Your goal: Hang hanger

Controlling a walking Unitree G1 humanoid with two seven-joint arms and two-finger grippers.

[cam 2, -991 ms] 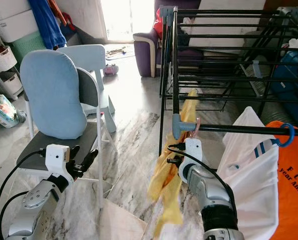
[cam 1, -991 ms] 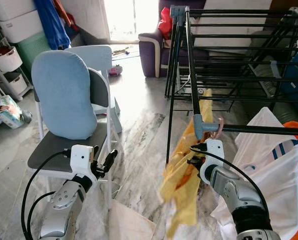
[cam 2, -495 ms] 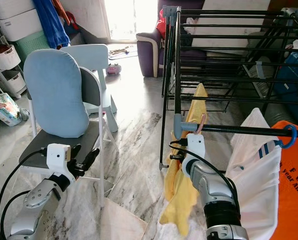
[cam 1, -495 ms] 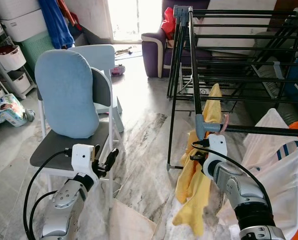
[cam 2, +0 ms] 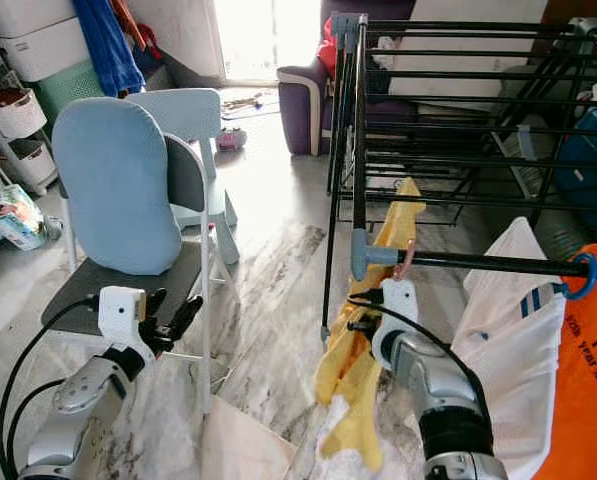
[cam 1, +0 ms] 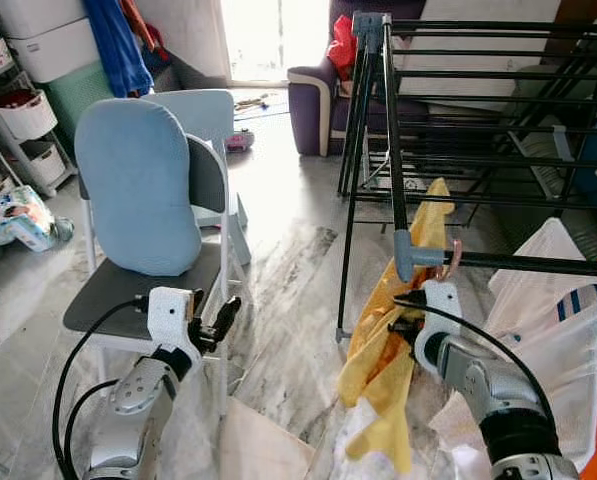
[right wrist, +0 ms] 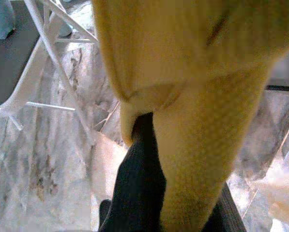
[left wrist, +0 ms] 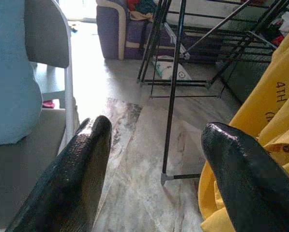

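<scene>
Left side: a chair (cam 1: 148,290) carrying a blue cushion (cam 1: 138,185). The left gripper (cam 1: 223,318) hangs low in front of the chair, fingers (left wrist: 74,179) spread apart with nothing between them; judged idle.

Centre: the right gripper (cam 2: 363,312) is raised just under the near rail (cam 1: 518,264) of the drying rack (cam 1: 458,100). One finger (right wrist: 137,179) is buried in a fold of the yellow shirt (cam 1: 388,350); the jaws appear clamped on the shirt, presumably on the hanger within it. The pink hook (cam 1: 452,256) rises directly above the gripper and sits at the rail, just beside the grey corner joint (cam 1: 406,258). Whether the hook is fully over the rail cannot be told. The shirt's long axis runs steeply downward from the hook, lower end near the floor. Neither arm is plainly the nearer one.

Right: a white shirt (cam 1: 548,330) and an orange shirt (cam 2: 583,390) hang on the same rail.

Containers: at the far left, a white bin (cam 1: 23,110) on a shelf unit; contents unreadable.
</scene>
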